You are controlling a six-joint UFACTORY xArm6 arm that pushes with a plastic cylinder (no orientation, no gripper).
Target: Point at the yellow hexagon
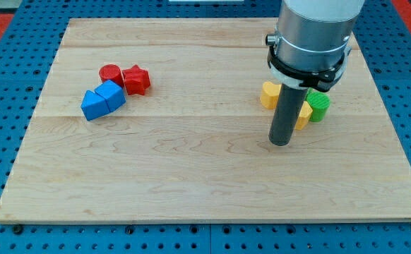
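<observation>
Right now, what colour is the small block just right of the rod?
Yellow: the small yellow block, partly behind the rod in the camera view.

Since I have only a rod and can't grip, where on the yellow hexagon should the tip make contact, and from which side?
No grasp is possible; my tip can only touch a side face. The rod hides much of both yellow blocks, so I cannot tell which is the hexagon. Probably approach from the view's bottom: the green block crowds the right.

My tip point(281, 143) just below a yellow block point(269, 94), green block point(319, 106) beside, wooden board point(191, 176)
</observation>
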